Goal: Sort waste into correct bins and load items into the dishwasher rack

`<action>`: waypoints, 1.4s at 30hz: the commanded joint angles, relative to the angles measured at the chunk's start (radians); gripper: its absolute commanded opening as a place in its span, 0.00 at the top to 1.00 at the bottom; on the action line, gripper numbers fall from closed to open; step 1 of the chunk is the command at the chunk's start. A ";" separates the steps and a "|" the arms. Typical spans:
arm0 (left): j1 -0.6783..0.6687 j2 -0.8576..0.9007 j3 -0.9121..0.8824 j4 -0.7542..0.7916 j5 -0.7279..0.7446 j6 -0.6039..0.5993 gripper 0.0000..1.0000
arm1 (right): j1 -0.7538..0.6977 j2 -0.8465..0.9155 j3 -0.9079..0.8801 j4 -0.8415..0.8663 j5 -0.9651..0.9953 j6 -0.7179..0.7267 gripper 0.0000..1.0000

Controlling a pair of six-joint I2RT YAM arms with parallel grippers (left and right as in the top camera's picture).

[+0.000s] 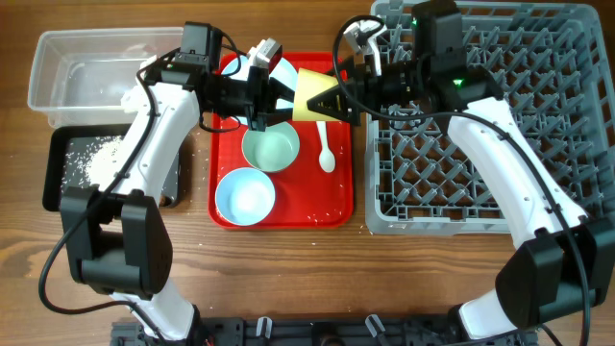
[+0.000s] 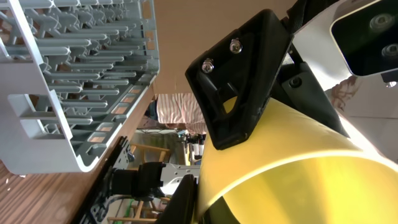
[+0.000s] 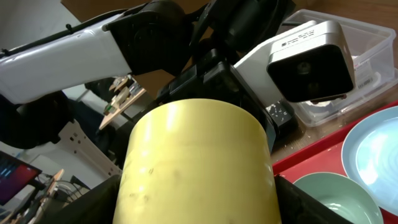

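Over red tray (image 1: 333,200), yellow cup (image 1: 310,94) between right fingers (image 3: 93,202), at left fingers (image 1: 279,97).

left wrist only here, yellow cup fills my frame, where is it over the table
observer: The yellow cup is held over the far half of the red tray, between the left gripper and the right gripper.
operator: whats near it on the tray
observer: A pale-green bowl sits just nearer the robot, with a white spoon to its right.
operator: is the right one on the cup
observer: In the right wrist view, its dark fingers flank the cup on both sides.
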 commanded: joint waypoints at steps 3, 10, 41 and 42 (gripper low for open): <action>0.000 -0.027 0.016 0.004 0.006 0.023 0.96 | 0.009 0.016 0.014 0.001 0.018 0.015 0.29; 0.000 -0.027 0.016 0.004 0.006 0.023 0.96 | -0.001 0.016 0.014 -0.012 0.019 0.014 0.29; 0.000 -0.027 0.016 -0.151 -1.153 0.023 0.75 | -0.196 -0.053 0.084 -0.938 1.176 0.232 0.38; 0.000 -0.027 0.016 -0.155 -1.186 0.023 0.75 | -0.168 -0.049 0.084 -0.937 1.213 0.256 0.38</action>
